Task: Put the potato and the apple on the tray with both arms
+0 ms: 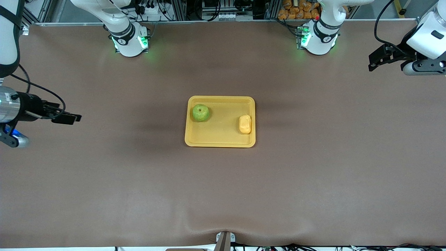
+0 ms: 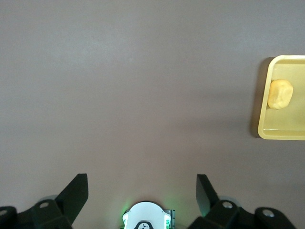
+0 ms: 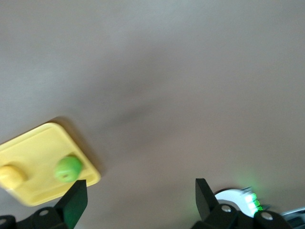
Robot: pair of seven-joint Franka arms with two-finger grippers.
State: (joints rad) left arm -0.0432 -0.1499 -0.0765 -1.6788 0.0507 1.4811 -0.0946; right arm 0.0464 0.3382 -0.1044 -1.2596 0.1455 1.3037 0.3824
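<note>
— The potato, where does it lie, and which way does it point?

— It lies inside the tray, close to the rim at the left arm's end of the table. Its long axis runs from the robots' bases toward the front camera, along that short rim. In the left wrist view the potato also sits just beside the rim of the tray.

— And the apple?

— Also in the tray, in the corner toward the right arm's end and farther from the front camera than the potato. It is round, so it has no long axis; the dark stem dimple faces upward. The two are well apart, with bare tray floor between them. The right wrist view shows the apple and the potato on the tray as well.

— What about the claws?

— The left gripper is up over the bare table at the left arm's end, well apart from the tray. In its own wrist view the left gripper has its fingers spread wide, with nothing between them — only the brown table below.

— And the right one?

— The right gripper is over the table at the right arm's end, also well apart from the tray. In its wrist view the right gripper is spread wide too, and it holds nothing and touches nothing.
</note>
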